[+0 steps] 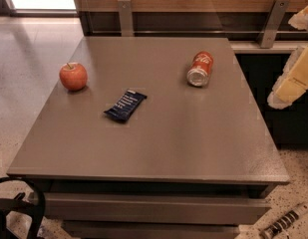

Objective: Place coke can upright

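At the far right of the table [193, 143], the coke can [200, 68] lay on its side, while the pincer [285, 224] hung high off the far right corner, its opening impossible to tell; the approach seemed unbegun, calling for a reach and sideways grasp.

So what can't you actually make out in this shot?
End effector: only partly in the camera view; the pale shapes at the right edge are cut off there.
Coke can, lying on its side: far end hidden by its own body.
Dark wrapper: print too small to read.
Black object, bottom left: cut off by the corner.
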Controlling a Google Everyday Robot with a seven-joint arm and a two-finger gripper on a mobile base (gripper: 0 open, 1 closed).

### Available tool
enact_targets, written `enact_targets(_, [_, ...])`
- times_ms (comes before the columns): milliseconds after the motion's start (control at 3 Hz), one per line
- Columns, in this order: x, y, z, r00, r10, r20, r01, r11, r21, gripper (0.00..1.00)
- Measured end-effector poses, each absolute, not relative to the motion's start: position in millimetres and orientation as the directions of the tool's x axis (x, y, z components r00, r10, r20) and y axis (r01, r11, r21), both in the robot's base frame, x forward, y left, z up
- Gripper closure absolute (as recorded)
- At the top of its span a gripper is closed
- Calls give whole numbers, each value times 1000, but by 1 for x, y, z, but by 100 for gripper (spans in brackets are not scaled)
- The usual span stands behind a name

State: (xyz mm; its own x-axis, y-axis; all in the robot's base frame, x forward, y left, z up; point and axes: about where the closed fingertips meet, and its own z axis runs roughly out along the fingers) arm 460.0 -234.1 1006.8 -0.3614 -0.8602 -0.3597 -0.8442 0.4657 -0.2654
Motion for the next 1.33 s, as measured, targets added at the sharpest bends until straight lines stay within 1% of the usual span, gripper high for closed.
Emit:
enact_targets(333, [492,-244,1010,-495,-723,-482,-756,632,-171,0])
enact_targets(667, [520,-246,1012,-575,-612,-543,-683,725,-93,0])
enact_targets(1000, [561,-235,1015,-626,-507,-593,-610,792,-34,0])
enact_targets(1333, [606,-234,1015,-679,-375,-631,-510,859,38,0])
